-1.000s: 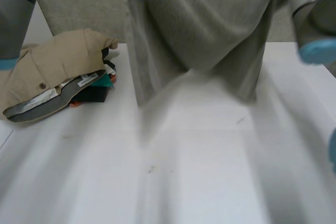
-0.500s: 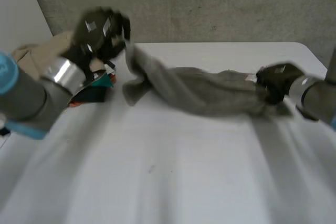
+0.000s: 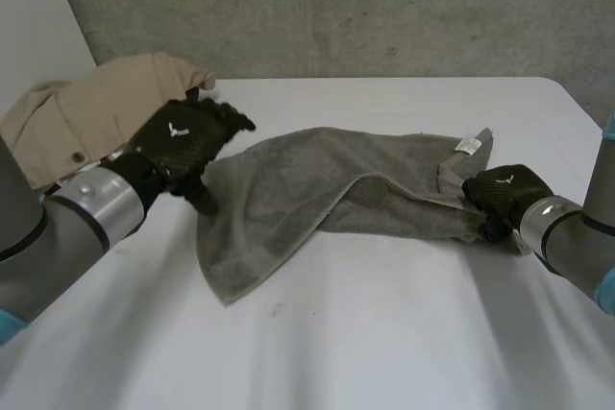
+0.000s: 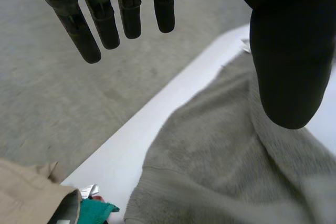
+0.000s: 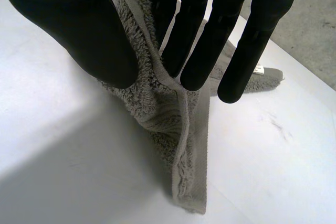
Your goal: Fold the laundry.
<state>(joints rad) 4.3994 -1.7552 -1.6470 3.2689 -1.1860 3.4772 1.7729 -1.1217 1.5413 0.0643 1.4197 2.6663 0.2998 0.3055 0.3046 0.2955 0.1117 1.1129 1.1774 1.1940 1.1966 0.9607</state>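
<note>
Step in hand, as I judge it: spreading the grey towel (image 3: 327, 189) for the first fold; it lies rumpled mid-bench (image 3: 384, 333), one flap doubled over; my left hand (image 3: 181, 144) sits at its left edge, fingers straight, holding nothing; my right hand (image 3: 504, 191) pinches the right-end hem between thumb and fingers; next: regrip a left corner, pull taut.
</note>
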